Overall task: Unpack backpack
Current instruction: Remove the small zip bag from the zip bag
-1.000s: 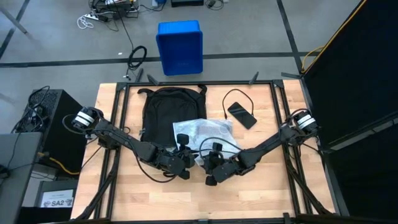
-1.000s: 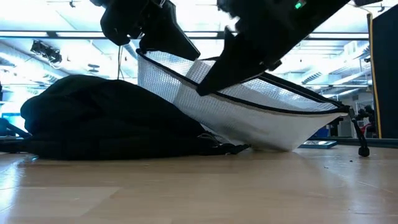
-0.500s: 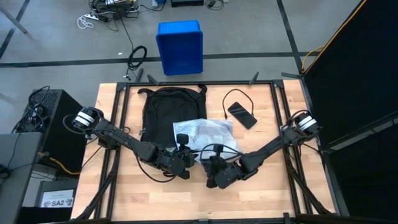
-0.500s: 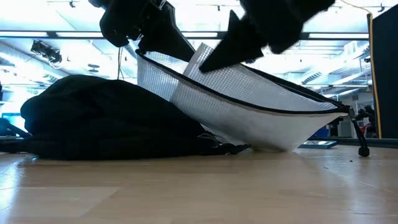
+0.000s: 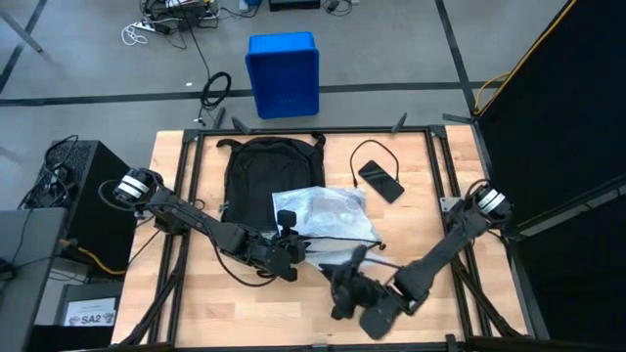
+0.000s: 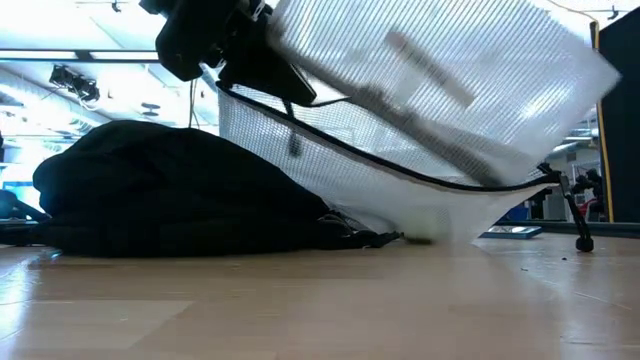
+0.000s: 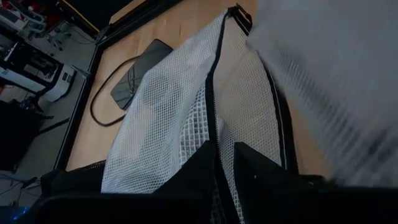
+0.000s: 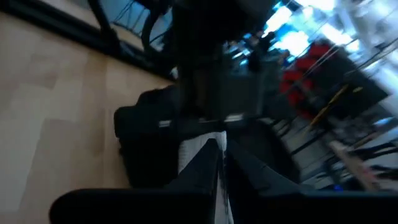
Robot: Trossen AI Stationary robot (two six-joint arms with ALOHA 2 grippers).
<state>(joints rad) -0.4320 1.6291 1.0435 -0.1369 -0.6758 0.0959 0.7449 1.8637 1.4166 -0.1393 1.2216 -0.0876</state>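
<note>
High view, left to right. A black box (image 5: 83, 186) and a laptop (image 5: 24, 244) stand off the table's left edge. The left arm reaches in from nine o'clock; the left gripper (image 5: 290, 256) sits just left of table centre, fingers narrow and pinched on the near edge of the pouch (image 5: 328, 210), a white mesh bag with black trim. In the left wrist view the black trim of the pouch (image 7: 211, 112) runs down between the two dark fingers (image 7: 199, 168).

The backpack (image 5: 262, 176) lies flat in the far-left part of the table (image 5: 293, 313), toward eleven o'clock, with the pouch overlapping its right side. In the low view the backpack (image 6: 170, 190) is a low black mound on the left, and the pouch (image 6: 400, 170) slopes up from it, lifted at the left gripper (image 6: 250, 60).

A blue bin (image 5: 283, 73) stands on the floor beyond the table at twelve o'clock. A black phone (image 5: 380, 181) with a cable (image 5: 367, 152) lies at one o'clock, apart from the pouch.

The right arm enters from three o'clock and crosses to the near side; the right gripper (image 5: 337, 291) is at six o'clock, lifting part of the pouch. In the right wrist view its fingers (image 8: 205, 168) are closed together on the white mesh.
</note>
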